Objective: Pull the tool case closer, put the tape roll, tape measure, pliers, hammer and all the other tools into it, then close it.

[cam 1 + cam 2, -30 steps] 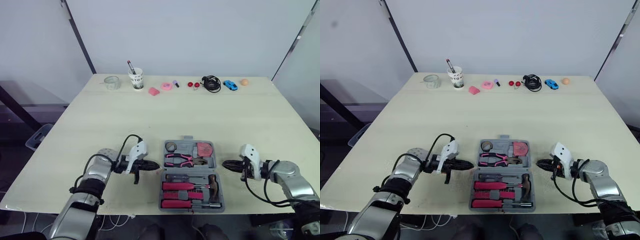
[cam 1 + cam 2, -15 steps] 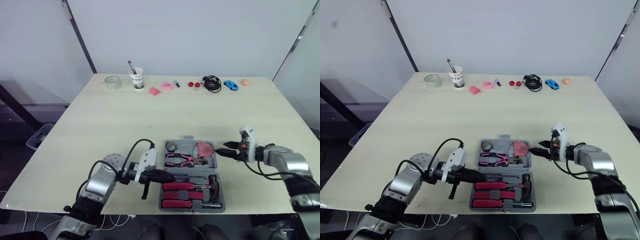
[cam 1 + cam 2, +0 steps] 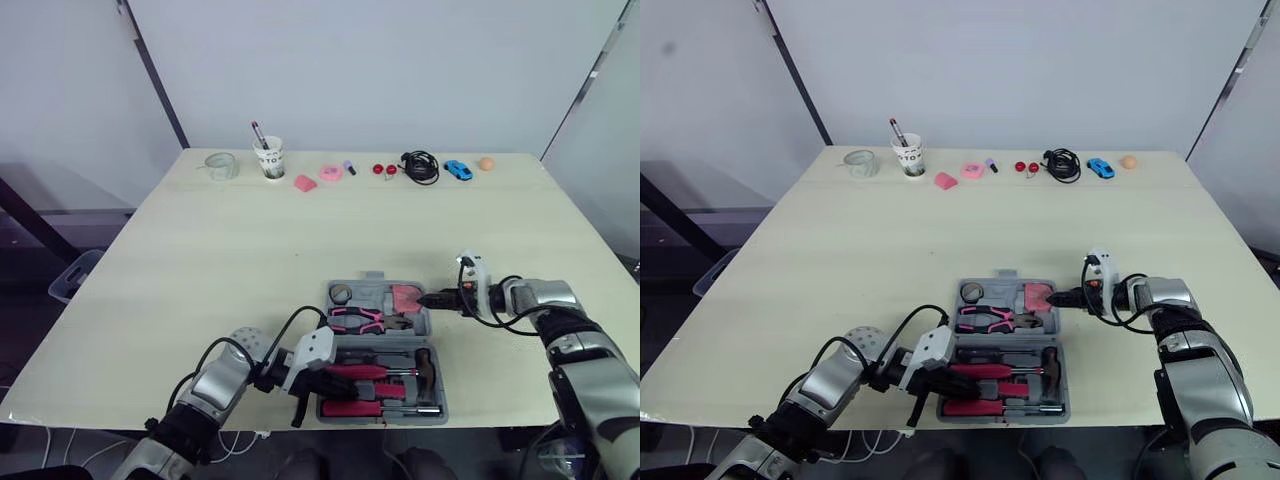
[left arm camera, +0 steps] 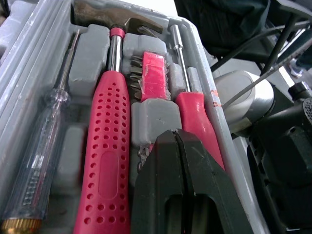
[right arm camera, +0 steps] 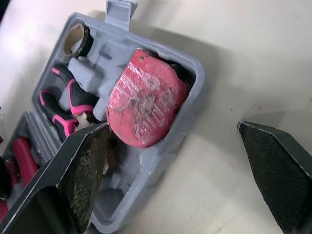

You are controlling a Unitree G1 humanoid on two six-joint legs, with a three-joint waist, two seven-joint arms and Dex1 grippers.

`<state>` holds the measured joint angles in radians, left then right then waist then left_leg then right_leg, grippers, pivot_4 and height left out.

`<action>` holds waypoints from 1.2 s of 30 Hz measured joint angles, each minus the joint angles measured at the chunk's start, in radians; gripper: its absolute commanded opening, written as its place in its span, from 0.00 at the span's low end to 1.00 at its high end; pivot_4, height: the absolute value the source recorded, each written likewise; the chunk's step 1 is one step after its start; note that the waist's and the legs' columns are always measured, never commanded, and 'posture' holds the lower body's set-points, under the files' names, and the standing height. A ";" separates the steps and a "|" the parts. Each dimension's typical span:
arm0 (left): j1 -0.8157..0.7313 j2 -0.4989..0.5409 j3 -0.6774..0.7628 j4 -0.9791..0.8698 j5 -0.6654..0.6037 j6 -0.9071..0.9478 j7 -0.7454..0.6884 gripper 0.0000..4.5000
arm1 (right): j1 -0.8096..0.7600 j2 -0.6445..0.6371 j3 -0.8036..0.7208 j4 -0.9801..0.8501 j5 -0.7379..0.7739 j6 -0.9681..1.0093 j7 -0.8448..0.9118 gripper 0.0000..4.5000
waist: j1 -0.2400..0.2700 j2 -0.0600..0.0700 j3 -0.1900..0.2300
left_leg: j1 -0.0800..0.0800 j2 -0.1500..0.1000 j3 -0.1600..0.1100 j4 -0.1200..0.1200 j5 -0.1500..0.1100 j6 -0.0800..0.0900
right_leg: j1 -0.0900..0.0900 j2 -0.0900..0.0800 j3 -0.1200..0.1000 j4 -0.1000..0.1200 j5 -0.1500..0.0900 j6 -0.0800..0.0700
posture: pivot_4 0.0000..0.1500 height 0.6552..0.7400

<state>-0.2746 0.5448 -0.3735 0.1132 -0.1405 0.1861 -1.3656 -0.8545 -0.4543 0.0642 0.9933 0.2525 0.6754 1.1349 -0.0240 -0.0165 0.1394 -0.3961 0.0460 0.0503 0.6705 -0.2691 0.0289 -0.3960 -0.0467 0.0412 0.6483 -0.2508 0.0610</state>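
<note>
The grey tool case [image 3: 372,296] lies open near the table's front edge. Its far half holds the tape roll [image 3: 342,293], the pink-handled pliers [image 3: 362,320] and the pink tape measure [image 5: 144,105]. In the near half lie the red-handled hammer [image 4: 109,146], a clear screwdriver [image 4: 46,131] and a red screwdriver [image 4: 195,117]. My left gripper [image 3: 330,372] is shut and empty, its tip over the red handles at the near half's left side. My right gripper [image 3: 425,299] stands open at the far half's right rim, beside the tape measure, holding nothing.
Along the table's back edge stand a glass jar [image 3: 219,165], a paper cup with a pen [image 3: 269,158], pink bits [image 3: 331,173], red balls [image 3: 384,169], a black cable [image 3: 421,166], a blue toy car [image 3: 458,169] and an orange ball [image 3: 486,163].
My left gripper has slid right, from beside the case to over its near half. My right gripper has moved in to the case's right rim and has opened.
</note>
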 measured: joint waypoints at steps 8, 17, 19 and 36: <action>0.002 -0.006 -0.012 0.018 0.002 -0.043 0.012 0.00 | -0.051 0.072 -0.095 0.133 0.026 0.045 0.023 0.98 | -0.013 0.000 0.000 | 0.000 0.000 -0.001 0.000 0.000 0.000 | 0.000 0.000 0.000 0.001 0.000 0.000 | 1.00 1.00; 0.002 -0.006 -0.020 0.025 0.002 -0.065 0.021 0.00 | -0.058 0.115 -0.179 0.192 0.030 0.021 0.039 0.98 | -0.019 0.001 0.000 | 0.001 0.000 -0.001 -0.001 0.000 0.000 | 0.000 0.000 0.000 0.001 0.000 0.000 | 1.00 1.00; 0.002 -0.007 -0.020 0.026 0.002 -0.066 0.023 0.00 | -0.058 0.127 -0.183 0.193 0.032 0.022 0.080 0.98 | -0.019 0.001 0.000 | 0.001 0.000 -0.001 -0.001 0.000 0.000 | 0.000 0.000 0.000 0.001 0.000 0.000 | 1.00 1.00; 0.098 0.075 0.119 -0.142 -0.141 0.052 0.059 0.00 | 0.042 0.030 -0.104 -0.130 0.109 0.144 0.445 0.98 | -0.013 0.003 0.001 | -0.002 0.000 -0.005 -0.001 0.000 0.000 | -0.002 -0.001 0.000 0.001 0.000 0.000 | 1.00 1.00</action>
<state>-0.1761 0.6195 -0.2544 -0.0292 -0.2811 0.2377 -1.3065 -0.8123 -0.4242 -0.0400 0.8635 0.3615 0.8196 1.5803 -0.0372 -0.0135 0.1408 -0.3982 0.0462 0.0452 0.6696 -0.2692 0.0289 -0.3982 -0.0475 0.0410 0.6493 -0.2509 0.0611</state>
